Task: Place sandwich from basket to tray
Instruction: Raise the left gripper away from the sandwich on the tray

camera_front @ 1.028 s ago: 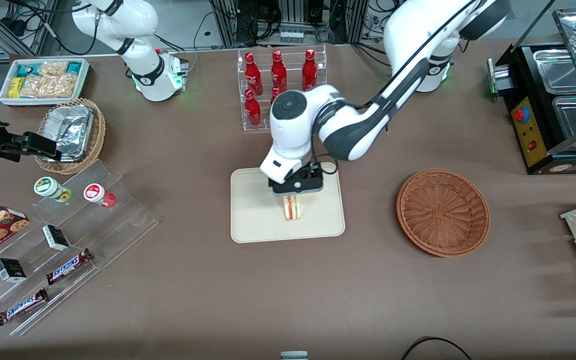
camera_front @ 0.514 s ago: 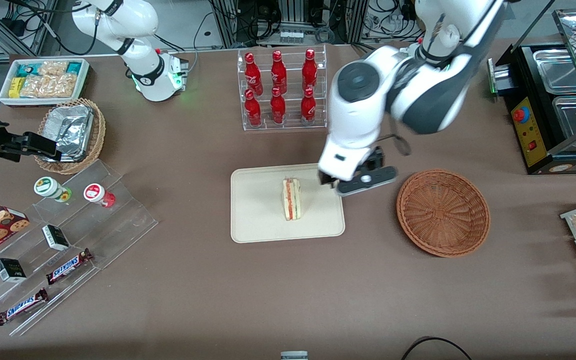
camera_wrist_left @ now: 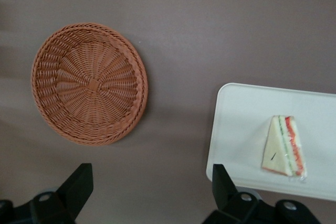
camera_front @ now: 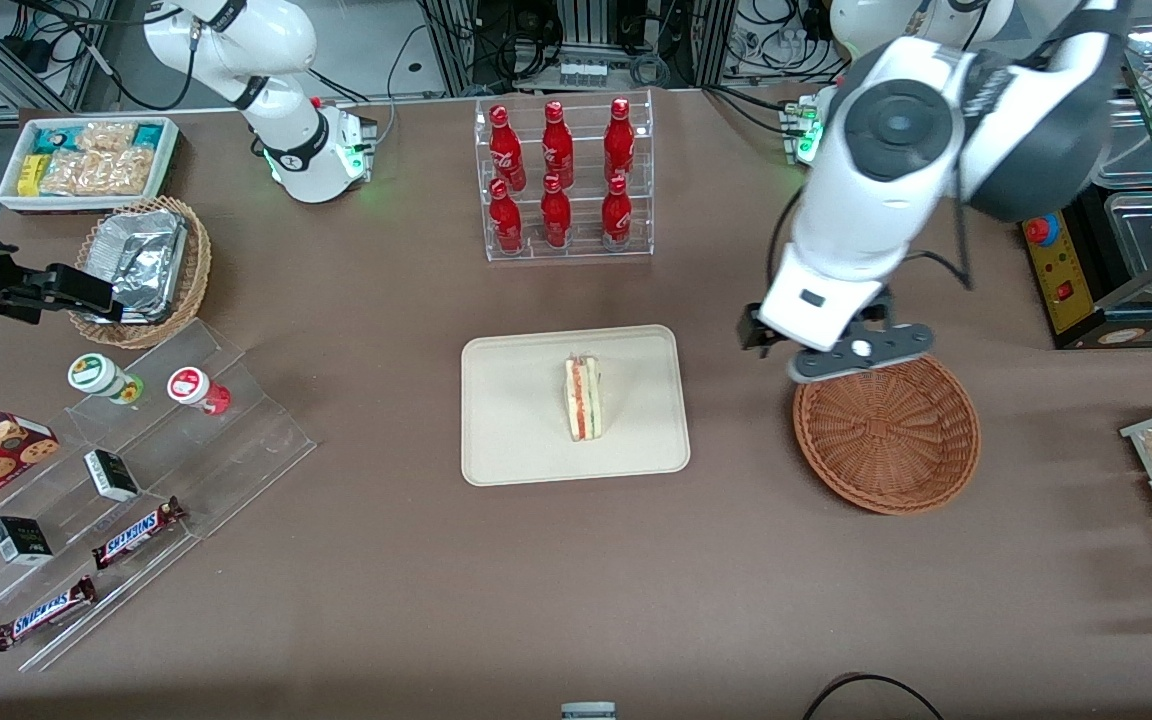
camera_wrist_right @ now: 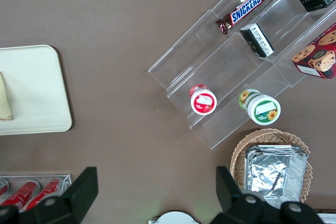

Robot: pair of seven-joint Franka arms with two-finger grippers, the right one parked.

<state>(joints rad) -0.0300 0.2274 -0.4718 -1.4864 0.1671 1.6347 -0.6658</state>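
Note:
The sandwich [camera_front: 583, 398], a tan wedge with red and green filling, stands on the cream tray [camera_front: 516, 440] in the middle of the table. It also shows in the left wrist view [camera_wrist_left: 283, 146] on the tray [camera_wrist_left: 236, 124]. The reddish-brown basket [camera_front: 886, 430] is empty and lies toward the working arm's end; it shows in the left wrist view too [camera_wrist_left: 89, 90]. My left gripper [camera_front: 836, 352] is open and empty, raised above the table between the tray and the basket, over the basket's rim.
A clear rack of red bottles [camera_front: 561, 180] stands farther from the front camera than the tray. A black food warmer [camera_front: 1106, 200] sits at the working arm's end. A lighter basket with foil [camera_front: 141, 265] and acrylic snack shelves [camera_front: 116, 480] lie toward the parked arm's end.
My gripper let go of the sandwich on the tray, rose, and swung away toward the basket. The sandwich stays standing on the tray.

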